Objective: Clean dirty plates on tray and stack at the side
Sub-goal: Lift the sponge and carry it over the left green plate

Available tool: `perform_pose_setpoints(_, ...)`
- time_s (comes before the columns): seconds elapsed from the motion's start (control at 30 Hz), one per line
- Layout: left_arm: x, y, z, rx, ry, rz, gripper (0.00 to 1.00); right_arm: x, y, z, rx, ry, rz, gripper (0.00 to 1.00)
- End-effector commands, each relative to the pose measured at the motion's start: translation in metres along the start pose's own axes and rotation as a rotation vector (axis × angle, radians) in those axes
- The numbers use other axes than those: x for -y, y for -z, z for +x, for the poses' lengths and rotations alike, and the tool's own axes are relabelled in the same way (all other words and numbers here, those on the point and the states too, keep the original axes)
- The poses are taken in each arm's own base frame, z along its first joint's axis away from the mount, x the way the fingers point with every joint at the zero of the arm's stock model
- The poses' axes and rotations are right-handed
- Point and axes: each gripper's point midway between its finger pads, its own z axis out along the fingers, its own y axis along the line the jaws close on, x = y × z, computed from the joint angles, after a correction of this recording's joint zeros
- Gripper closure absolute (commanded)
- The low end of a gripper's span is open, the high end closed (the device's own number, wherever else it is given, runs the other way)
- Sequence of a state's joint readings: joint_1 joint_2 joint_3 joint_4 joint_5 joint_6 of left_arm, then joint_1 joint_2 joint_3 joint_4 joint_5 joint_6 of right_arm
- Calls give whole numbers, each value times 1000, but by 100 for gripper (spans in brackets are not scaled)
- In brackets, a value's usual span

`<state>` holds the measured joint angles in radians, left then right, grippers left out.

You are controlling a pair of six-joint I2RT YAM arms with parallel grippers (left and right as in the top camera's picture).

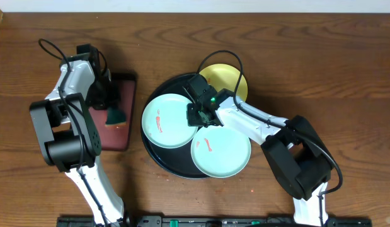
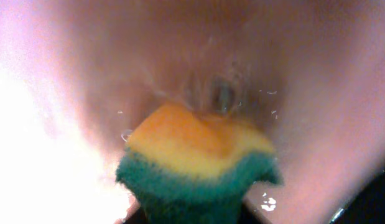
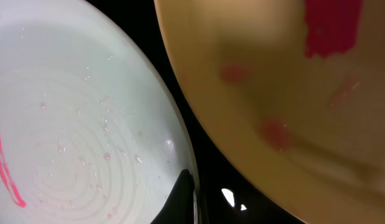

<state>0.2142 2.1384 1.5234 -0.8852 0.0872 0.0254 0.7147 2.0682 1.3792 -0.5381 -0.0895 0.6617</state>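
Overhead view shows the black tray carrying 2 mint plates, both smeared red, and 1 yellow plate. The left gripper grips a sponge above the dark red tray. The right gripper hangs low between the plates; it is shut on the rim of the left mint plate.

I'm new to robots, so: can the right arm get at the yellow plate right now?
Not right now: the right gripper is closed on the rim of the left mint plate, though the yellow plate is close by with nothing resting on it.
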Motion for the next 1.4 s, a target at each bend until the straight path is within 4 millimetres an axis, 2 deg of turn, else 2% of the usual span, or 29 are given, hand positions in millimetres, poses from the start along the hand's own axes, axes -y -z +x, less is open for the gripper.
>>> perform_pose_setpoints(0.0,-1,-12,12,-47,9,5,92,-3,-15,10,-40,20,-7,99)
perform_pose_setpoints(0.13,-1,-4,9,-26,8,6,93,-1,-14,9,-40,16,-6,99)
perform_pose_setpoints(0.23,0,9,1,8,17,7,93,0,-14,8,-39,12,-6,99)
perform_pose_setpoints(0.27,0,12,-1,16,19,7,86,0,-14,8,-39,12,-5,99)
perform_pose_setpoints(0.3,0,15,-1,18,22,7,64,0,-14,8,-39,12,-5,99)
perform_pose_setpoints(0.37,1,23,-1,25,22,8,30,0,-14,7,-39,11,-6,98)
perform_pose_setpoints(0.4,1,26,-1,26,21,8,27,1,-14,7,-38,10,-6,97)
perform_pose_setpoints(0.5,1,37,3,30,21,8,27,1,-14,7,-38,9,-5,97)
perform_pose_setpoints(0.6,1,44,10,18,28,8,32,1,-14,7,-38,9,-5,96)
perform_pose_setpoints(0.7,0,42,17,-11,69,6,41,1,-14,7,-38,10,-5,95)
perform_pose_setpoints(1.0,-1,13,26,-14,117,5,43,1,-14,7,-38,9,-5,95)
perform_pose_setpoints(1.2,-10,5,28,-4,185,-48,52,1,-14,7,-38,9,-5,95)
perform_pose_setpoints(1.27,-10,5,28,-4,185,-48,62,1,-14,7,-38,9,-5,95)
perform_pose_setpoints(1.33,-10,5,28,-4,185,-48,85,1,-14,7,-38,9,-5,95)
perform_pose_setpoints(1.37,-10,5,28,-4,185,-48,92,1,-14,7,-38,9,-5,95)
